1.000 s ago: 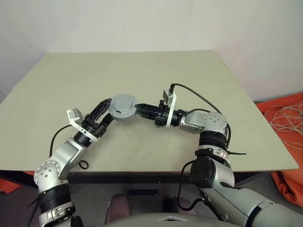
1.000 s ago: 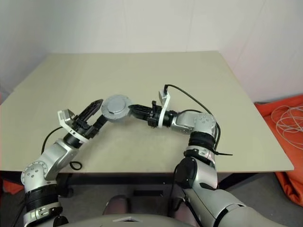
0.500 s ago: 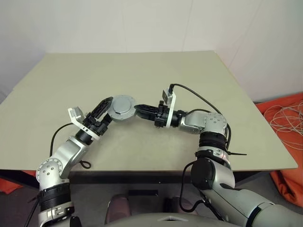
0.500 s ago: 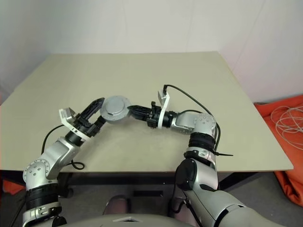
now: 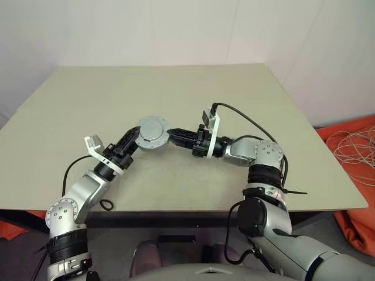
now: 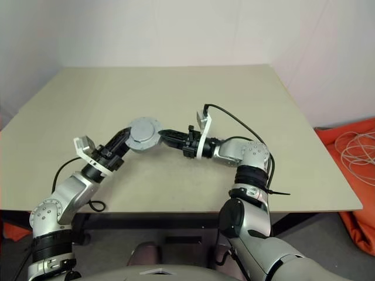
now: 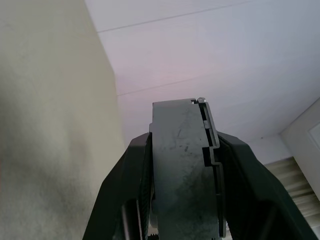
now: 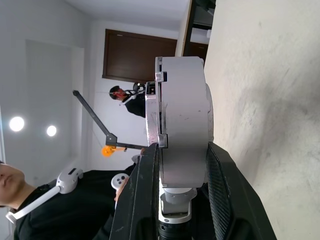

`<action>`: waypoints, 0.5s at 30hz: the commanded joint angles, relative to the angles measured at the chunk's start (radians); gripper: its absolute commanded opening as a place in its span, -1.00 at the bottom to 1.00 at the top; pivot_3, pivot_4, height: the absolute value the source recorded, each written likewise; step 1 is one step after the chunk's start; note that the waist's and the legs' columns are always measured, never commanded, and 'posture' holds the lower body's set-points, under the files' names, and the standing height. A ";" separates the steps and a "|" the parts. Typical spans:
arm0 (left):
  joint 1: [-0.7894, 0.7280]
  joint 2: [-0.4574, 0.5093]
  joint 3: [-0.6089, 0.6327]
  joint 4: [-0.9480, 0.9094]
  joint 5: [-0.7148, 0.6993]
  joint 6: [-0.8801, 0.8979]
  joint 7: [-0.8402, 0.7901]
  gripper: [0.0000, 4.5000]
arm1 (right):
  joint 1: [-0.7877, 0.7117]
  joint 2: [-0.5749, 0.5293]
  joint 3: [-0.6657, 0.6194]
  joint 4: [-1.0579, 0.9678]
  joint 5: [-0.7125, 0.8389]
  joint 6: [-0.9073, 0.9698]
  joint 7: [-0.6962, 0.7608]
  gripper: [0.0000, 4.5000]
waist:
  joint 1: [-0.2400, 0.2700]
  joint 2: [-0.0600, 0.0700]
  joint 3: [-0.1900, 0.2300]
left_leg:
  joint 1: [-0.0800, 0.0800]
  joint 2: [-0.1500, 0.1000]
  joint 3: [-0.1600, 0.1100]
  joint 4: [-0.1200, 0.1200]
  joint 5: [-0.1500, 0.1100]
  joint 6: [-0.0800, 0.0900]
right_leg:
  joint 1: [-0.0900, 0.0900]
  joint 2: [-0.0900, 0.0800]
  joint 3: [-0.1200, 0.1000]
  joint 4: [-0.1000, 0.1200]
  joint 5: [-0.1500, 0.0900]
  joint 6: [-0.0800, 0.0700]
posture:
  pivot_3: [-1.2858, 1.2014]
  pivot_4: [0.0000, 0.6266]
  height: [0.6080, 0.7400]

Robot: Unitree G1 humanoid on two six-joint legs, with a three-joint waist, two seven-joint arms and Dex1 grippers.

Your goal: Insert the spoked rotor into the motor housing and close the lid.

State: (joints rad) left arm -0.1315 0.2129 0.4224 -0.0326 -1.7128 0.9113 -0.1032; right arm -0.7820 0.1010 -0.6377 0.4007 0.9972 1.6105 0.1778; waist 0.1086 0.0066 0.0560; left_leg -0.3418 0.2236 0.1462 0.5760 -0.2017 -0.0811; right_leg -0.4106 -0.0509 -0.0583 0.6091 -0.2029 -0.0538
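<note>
The motor housing, a short grey metal cylinder, hangs well above the table between both hands. The lid lies flush on its upper face, a thin notched plate along the housing's edge in the wrist views. My left gripper is shut on the housing's left edge, with a black finger pressed on each flat face. From the right, my right gripper is shut on the opposite edge, its fingers clamping both faces. The spoked rotor is hidden.
A person holding controllers stands close by, and another person is farther off, near a dark door. Orange cloth with coiled white cable lies on the floor at the right.
My left gripper's fingers, open beside the housing a second ago, have closed onto its left edge. The right gripper and the housing have stayed in place.
</note>
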 commanded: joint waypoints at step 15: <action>-0.018 0.003 -0.051 -0.054 -0.022 0.002 -0.029 -0.34 | -0.008 0.037 -0.001 -0.038 0.022 -0.096 -0.013 -0.36 | 0.000 0.000 0.000 | 0.004 0.000 0.000 0.000 0.000 0.000 | 0.004 0.000 0.000 0.000 0.000 0.001 | 0.03 -1.00 1.00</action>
State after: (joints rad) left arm -0.1316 0.2126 0.4100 -0.0321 -1.7106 0.8839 -0.1032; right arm -0.7778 0.1113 -0.6331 0.3896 0.9971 1.5669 0.1682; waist 0.1086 0.0066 0.0560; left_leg -0.3383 0.2235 0.1462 0.5762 -0.2017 -0.0811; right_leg -0.4067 -0.0510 -0.0582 0.6090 -0.2031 -0.0532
